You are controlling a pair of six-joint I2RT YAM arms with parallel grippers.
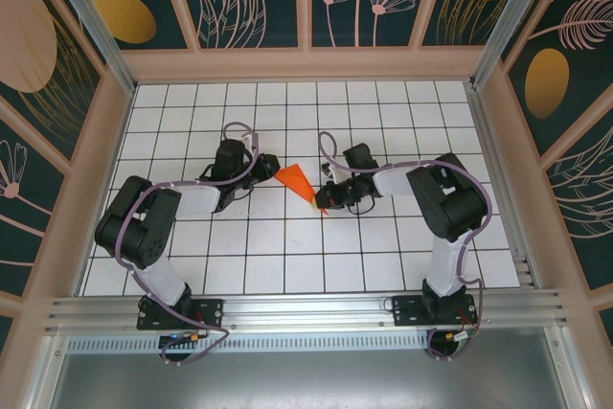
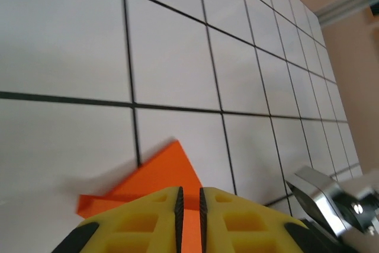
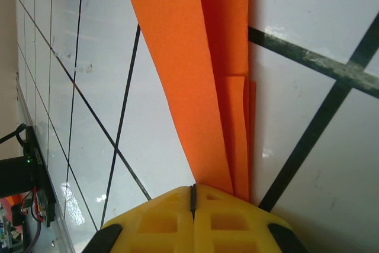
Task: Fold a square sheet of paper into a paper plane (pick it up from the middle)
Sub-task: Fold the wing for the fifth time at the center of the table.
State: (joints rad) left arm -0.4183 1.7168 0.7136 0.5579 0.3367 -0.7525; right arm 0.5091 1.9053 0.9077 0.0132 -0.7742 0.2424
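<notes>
The square sheet of paper [image 1: 296,180] is folded into a narrow orange wedge, lying on the white grid table with its point toward the near right. My left gripper [image 1: 271,169] sits at its wide end. In the left wrist view the yellow fingers [image 2: 189,192] stand a thin slit apart, with the orange paper [image 2: 161,173] showing through the slit and beyond it. My right gripper [image 1: 323,203] rests at the pointed end. Its jaws [image 3: 193,189] are shut, and the layered paper [image 3: 192,75] runs under the right finger beside the seam.
Peach frame posts and patterned walls box in the table [image 1: 287,265] on three sides. An aluminium rail [image 1: 306,311] runs along the near edge by the arm bases. A metal part of the right arm [image 2: 323,197] shows close to the left gripper.
</notes>
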